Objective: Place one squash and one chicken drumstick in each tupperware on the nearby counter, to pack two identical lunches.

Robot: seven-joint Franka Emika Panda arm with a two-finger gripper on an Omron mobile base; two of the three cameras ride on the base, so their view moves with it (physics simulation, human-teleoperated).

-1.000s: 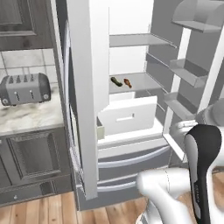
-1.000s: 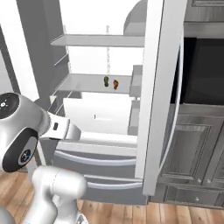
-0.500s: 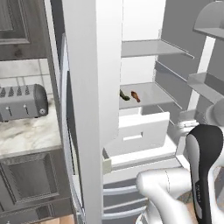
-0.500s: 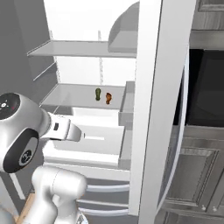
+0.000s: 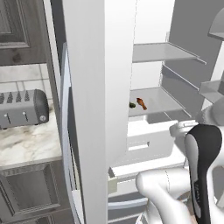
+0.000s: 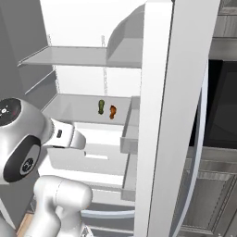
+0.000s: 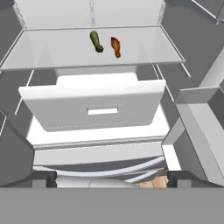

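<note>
Gripper is low in the hand view, two dark fingertips far apart at the bottom corners, nothing between them, so it reads as spread wide and empty. It's aimed into the open fridge. Left to right in the left base view: toaster on the counter, then the fridge door edge-on, then the fridge interior with the arm in front of it at lower right. No tupperware in sight from here. On the glass shelf in the hand view: slim green squash on the left, orange-brown chicken drumstick just beside it on the right, close but seemingly not touching. Both sit near the back of the shelf, above and beyond the white drawer, so well ahead of the gripper and higher than the fingertips. Same pair shows in the right base view, squash left of drumstick. Key relation: both pieces lie with long axes running roughly front-to-back along the gripper's approach line, squash slightly left of centre, drumstick nearly centred. My read: the reach has to go up and forward over the drawer front, and the fingers should close across the short width, not end-to-end. Risk is nudging the neighbour, since they're so close.
</note>
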